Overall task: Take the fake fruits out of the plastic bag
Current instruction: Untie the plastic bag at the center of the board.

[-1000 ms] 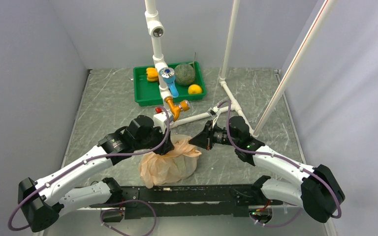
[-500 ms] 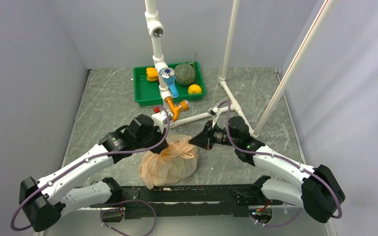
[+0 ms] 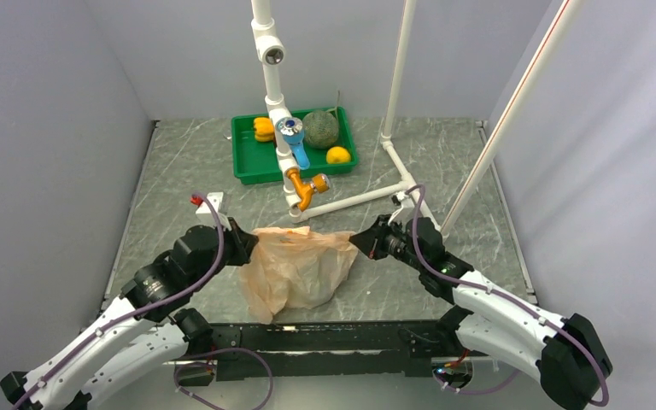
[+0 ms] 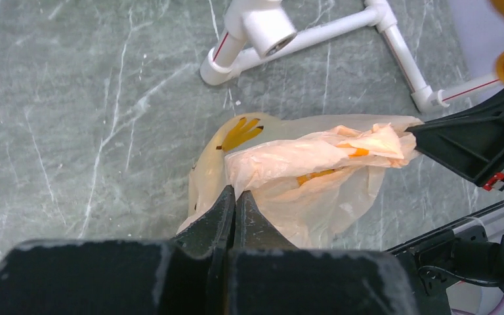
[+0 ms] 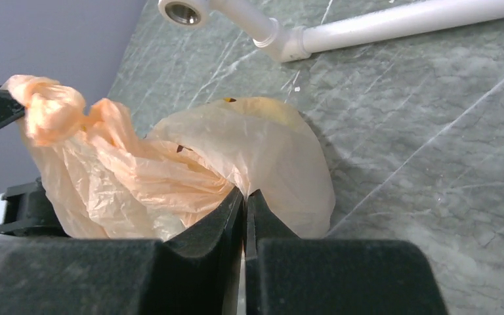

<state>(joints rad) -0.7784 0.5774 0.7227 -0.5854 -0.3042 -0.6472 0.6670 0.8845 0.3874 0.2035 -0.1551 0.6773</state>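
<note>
We hold the plastic bag (image 3: 297, 269) between our two arms, spread across the grey marbled table (image 3: 179, 179) just ahead of the black rail (image 3: 350, 337) at the near edge. Our left gripper (image 3: 241, 248) is pinched tight on the bag's left edge, with its fingers (image 4: 220, 210) closed and film caught between them. Our right gripper (image 3: 360, 242) is just opening at the bag's right corner, and a small gap shows at its tips.

The bag's belly rests on the table while its top edge is pulled out between the two grips. The film is crumpled and carries yellow banana prints (image 4: 239, 133). It hides whatever lies inside, so we cannot make out the fake fruits.

Just behind the bag the foot of a white pipe frame (image 3: 350, 201) runs across the table, and its orange fitting (image 3: 307, 184) hangs near the bag's far side. Farther back a green tray (image 3: 248, 166) holds a netted melon (image 3: 321, 128), a yellow pepper (image 3: 263, 128) and a small round yellow-orange fruit (image 3: 337, 155). A blue fitting (image 3: 295, 145) on the upright covers part of the tray from above.
</note>
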